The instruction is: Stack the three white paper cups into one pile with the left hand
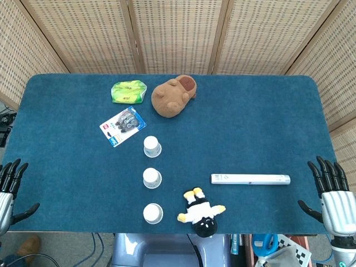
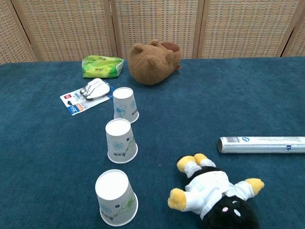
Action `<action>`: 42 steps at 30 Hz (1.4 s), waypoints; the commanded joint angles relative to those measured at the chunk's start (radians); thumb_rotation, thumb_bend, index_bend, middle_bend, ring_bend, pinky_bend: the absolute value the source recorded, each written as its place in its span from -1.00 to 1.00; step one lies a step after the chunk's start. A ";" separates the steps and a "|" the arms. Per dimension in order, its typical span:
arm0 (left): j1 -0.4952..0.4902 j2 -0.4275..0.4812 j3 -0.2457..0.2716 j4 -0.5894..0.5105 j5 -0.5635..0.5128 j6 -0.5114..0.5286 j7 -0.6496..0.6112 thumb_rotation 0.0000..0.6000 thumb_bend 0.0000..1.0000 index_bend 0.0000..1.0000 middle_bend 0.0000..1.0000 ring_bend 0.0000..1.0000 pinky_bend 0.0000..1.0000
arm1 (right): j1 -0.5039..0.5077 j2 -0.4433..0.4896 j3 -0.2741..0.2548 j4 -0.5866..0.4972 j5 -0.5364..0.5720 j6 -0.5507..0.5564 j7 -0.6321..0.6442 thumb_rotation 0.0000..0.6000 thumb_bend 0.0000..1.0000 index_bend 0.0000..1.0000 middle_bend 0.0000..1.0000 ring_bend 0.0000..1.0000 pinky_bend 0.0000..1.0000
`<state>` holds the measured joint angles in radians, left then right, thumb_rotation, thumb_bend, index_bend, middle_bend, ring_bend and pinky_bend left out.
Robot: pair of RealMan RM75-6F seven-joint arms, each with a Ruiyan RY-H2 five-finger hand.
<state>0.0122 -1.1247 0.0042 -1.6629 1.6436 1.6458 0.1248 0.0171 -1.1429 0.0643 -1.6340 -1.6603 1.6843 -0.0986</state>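
From the head view, nothing of the stacking looks done: the three white paper cups stand apart in a line down the blue table [image 1: 267, 117], the far cup [image 1: 152, 146] just below a blister pack [image 1: 122, 125], the middle cup [image 1: 151, 178] near the centre, and the near cup [image 1: 152, 213] close to the front edge beside a black-and-white plush toy [image 1: 201, 213]. The left robot hand [image 1: 9, 192] sits at the table's left edge, well apart from the cups, fingers spread and holding nothing; the right robot hand [image 1: 331, 192] sits at the right edge, likewise spread wide and empty, near a long white tube [image 1: 250, 179]. A brown plush animal [image 1: 173, 95] and a green packet [image 1: 128, 92] lie toward the back. From the chest view, neither hand shows; the far cup [image 2: 125, 105], middle cup [image 2: 120, 140] and near cup [image 2: 116, 197] each stand upside down, bases up and rims on the cloth, none touching another. My reading is that the whole task remains: the left hand must reach in, lift one cup, set it over a second, then bring that pair and the third together.
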 commanded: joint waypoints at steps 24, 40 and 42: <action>-0.378 -0.034 0.038 0.040 0.596 -0.283 0.056 1.00 -0.68 -0.93 -0.94 -0.77 -0.60 | 0.005 0.013 0.027 -0.001 0.054 -0.022 0.035 1.00 -1.00 -1.00 -1.00 -1.00 -1.00; -0.646 -0.270 -0.006 0.131 0.516 -0.695 0.149 1.00 -0.68 -0.70 -0.82 -0.67 -0.56 | 0.003 0.023 0.064 0.024 0.142 -0.041 0.076 1.00 -1.00 -1.00 -1.00 -1.00 -1.00; -0.665 -0.290 -0.008 0.139 0.498 -0.720 0.158 1.00 -0.68 -0.69 -0.82 -0.65 -0.56 | 0.002 0.024 0.066 0.026 0.148 -0.041 0.079 1.00 -1.00 -1.00 -1.00 -1.00 -1.00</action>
<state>-0.6407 -1.4026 -0.0008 -1.5313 2.1534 0.9385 0.2745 0.0192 -1.1193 0.1295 -1.6084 -1.5138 1.6433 -0.0204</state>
